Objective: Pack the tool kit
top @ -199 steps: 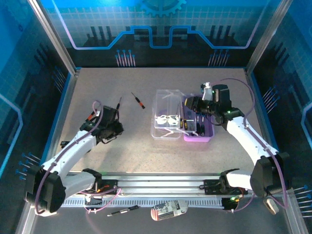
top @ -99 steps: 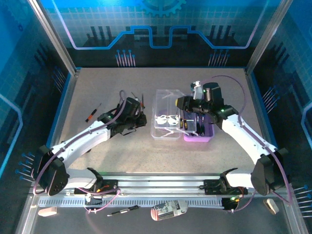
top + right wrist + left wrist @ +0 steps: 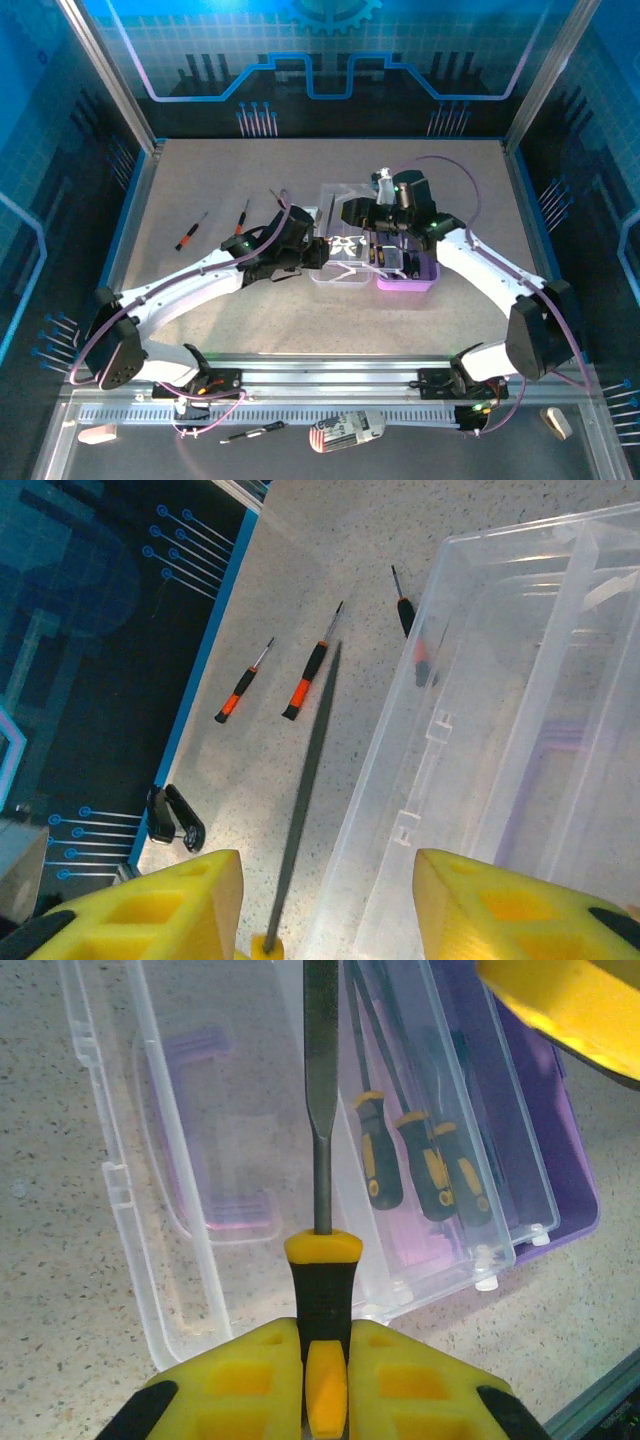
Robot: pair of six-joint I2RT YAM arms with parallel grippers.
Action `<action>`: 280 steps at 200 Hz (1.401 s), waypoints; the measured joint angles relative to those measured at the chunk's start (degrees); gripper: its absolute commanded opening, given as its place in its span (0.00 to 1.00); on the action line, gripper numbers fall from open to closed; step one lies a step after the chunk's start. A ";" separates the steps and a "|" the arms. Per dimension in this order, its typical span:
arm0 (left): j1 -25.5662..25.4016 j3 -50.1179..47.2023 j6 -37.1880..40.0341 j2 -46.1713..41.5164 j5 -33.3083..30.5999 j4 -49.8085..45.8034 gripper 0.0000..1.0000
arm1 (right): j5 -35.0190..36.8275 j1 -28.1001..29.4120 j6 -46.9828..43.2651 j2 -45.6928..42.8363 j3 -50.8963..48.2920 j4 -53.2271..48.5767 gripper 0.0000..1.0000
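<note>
One tool kit point(image 3: 420, 270) lies open right of the centre of the table point(image 3: 220, 170). Its long axis runs near to far, and the clear lid point(image 3: 200, 1080) is laid flat to the left of the purple base point(image 3: 570, 1150). Brand marks, if any, cannot be made out on the plastic. The purple carrying handle point(image 3: 210, 1125) shows blurred through the lid.

Three stowed screwdrivers point(image 3: 425, 1165) lie side by side in the base. Their black-and-yellow handles are toward the near end and their shafts toward the far end; the tips run out of the left wrist view.

The left gripper point(image 3: 325, 1330) is pinched tight on the black handle of a long flat-bladed tool point(image 3: 320, 1110), just below its yellow collar. The tool's axis lines up with the kit's, with the blade pointing to the far side, above the lid. Whether it touches the lid cannot be told.

The right gripper point(image 3: 325, 880) hangs over the kit's far end with its yellow fingers about half open. Its arm hides part of the base in the top view.

Three loose screwdrivers point(image 3: 243, 685) point(image 3: 312, 668) point(image 3: 412, 630) lie on the table left of the lid, tips toward the far side. The closest is just beside the lid's wall and is partly seen through the plastic.

A printed item point(image 3: 345, 432) rests on the front rail; its print is too small to read.
</note>
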 measured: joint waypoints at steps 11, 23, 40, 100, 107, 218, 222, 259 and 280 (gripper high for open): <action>-0.11 0.02 0.00 0.20 0.11 0.17 0.12 | -0.35 0.09 1.05 1.16 0.00 1.42 0.47; -0.11 0.04 -0.02 0.24 0.11 0.37 0.12 | -0.74 0.20 2.21 2.40 0.00 2.67 0.46; -0.11 0.22 -0.02 0.35 0.11 0.57 0.12 | -1.22 0.35 3.98 4.09 0.00 4.66 0.43; -0.48 0.87 0.48 1.49 0.37 1.62 0.12 | -4.09 0.37 8.07 7.61 -0.02 9.75 0.24; -0.48 1.01 0.76 1.64 0.39 1.66 0.12 | -4.09 0.39 8.35 7.61 -0.02 10.14 0.19; -0.48 3.23 4.04 2.51 -0.83 1.60 0.82 | -2.56 0.37 7.28 4.50 -0.24 9.42 0.10; -0.48 3.23 4.52 2.36 -1.20 1.40 0.83 | -2.56 0.31 7.04 4.17 -0.24 9.29 0.10; 0.74 3.13 5.62 -1.42 -5.03 0.17 0.99 | -2.67 -3.43 3.63 1.07 -0.20 5.79 0.09; 3.02 1.70 5.35 -5.44 -7.58 -0.09 0.99 | -2.32 -7.87 0.15 -0.55 0.22 1.60 0.09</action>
